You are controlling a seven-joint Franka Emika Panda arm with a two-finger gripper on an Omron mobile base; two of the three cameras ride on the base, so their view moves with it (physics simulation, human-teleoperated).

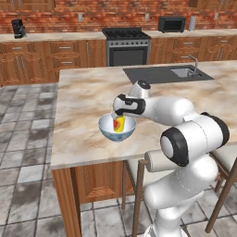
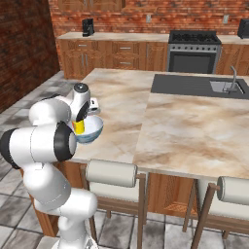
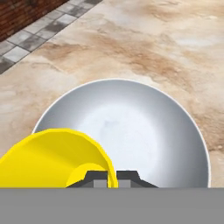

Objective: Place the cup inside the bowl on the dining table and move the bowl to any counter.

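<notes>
One yellow cup (image 1: 120,124) is held in the gripper over one bowl (image 1: 110,132), which is on one dining table (image 1: 88,97) with a beige marble top. One sink (image 1: 183,72) is set in the table, with one tap (image 1: 195,64). One robot arm (image 1: 185,139) with one gripper (image 3: 112,178) is present. Two stools (image 2: 113,175) stand at the table's near side in the right base view. Along the brick wall are one counter (image 1: 55,36), one stove (image 1: 127,45), one coffee machine (image 1: 18,28) and one microwave (image 1: 171,24).
</notes>
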